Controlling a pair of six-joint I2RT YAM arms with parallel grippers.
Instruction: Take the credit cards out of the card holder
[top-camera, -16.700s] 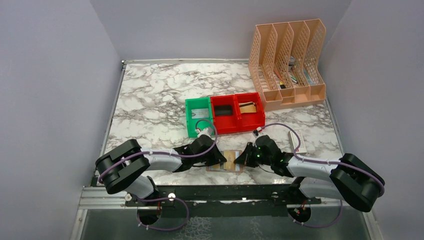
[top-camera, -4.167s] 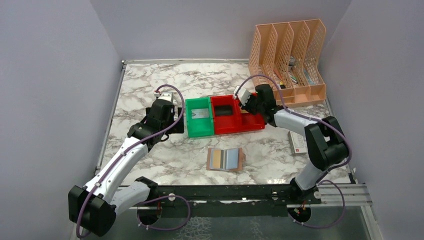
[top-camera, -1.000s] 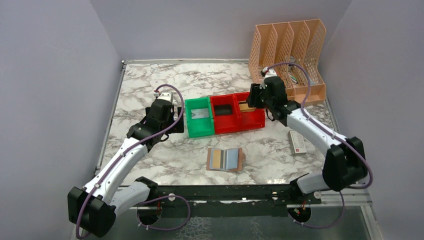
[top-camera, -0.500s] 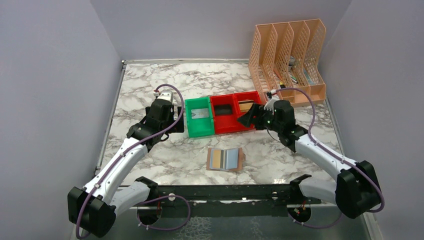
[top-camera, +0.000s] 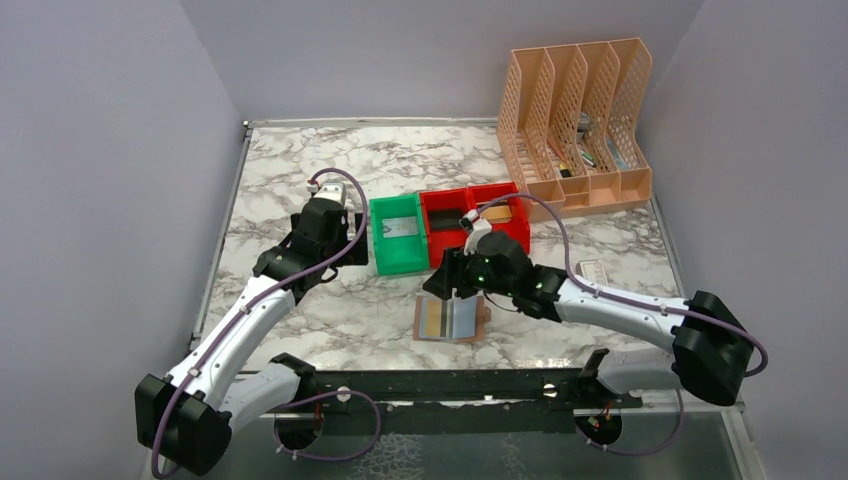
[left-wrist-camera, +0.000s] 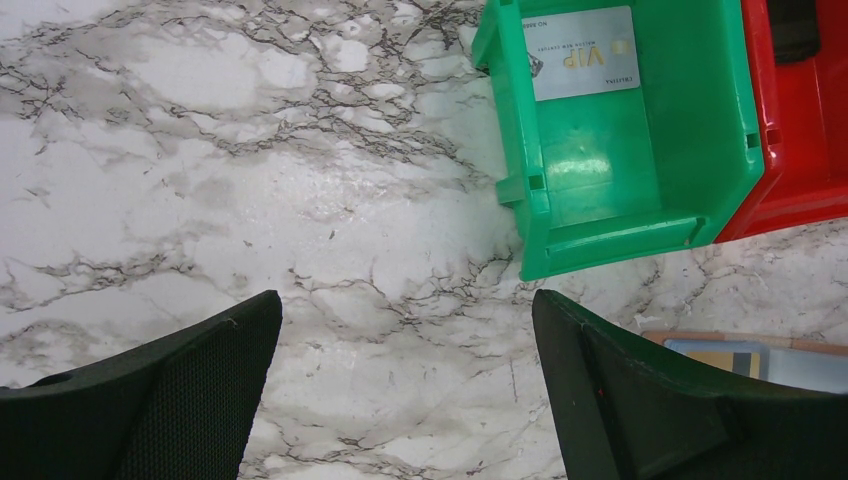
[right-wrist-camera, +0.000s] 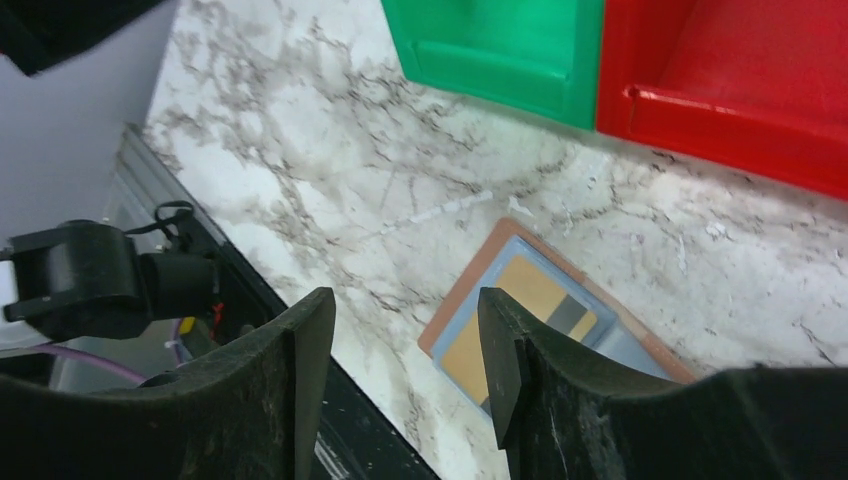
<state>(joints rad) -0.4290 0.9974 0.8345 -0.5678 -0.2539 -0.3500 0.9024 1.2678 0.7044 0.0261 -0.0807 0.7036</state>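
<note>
Marble-patterned table (top-camera: 300, 160) fills the floor of a plain booth with pale lilac-grey walls (top-camera: 100, 150). On it the right gripper (right-wrist-camera: 400, 300) hangs low with its jaws part-way open and nothing between them. Through the gap, just below and ahead of the fingertips, lies the card holder (right-wrist-camera: 520, 300). It is opened flat near the front edge, brown border showing round a light blue lining. A gold card (right-wrist-camera: 500, 310) sits in its left-hand pocket with a darker strip beside it; whether more cards are tucked under the blue pockets I cannot tell. The left gripper (left-wrist-camera: 405, 300) hovers well apart over bare marble, jaws spread wide and empty, just left of the green bin (left-wrist-camera: 530, 190). A silver-grey card (left-wrist-camera: 580, 52) already lies in that bin. The red bin (top-camera: 445, 195) touches the green one on its right. So the step in hand looks like the approach for the next pull. The right fingers need to come down over an exposed card edge, close on that card alone and slide it along the pocket. The holder is light and could drag with it, so the idle left arm may have to pin it. Farther back stands a peach file rack (top-camera: 575, 120), and a white box (top-camera: 592, 270) lies near the right edge.
</note>
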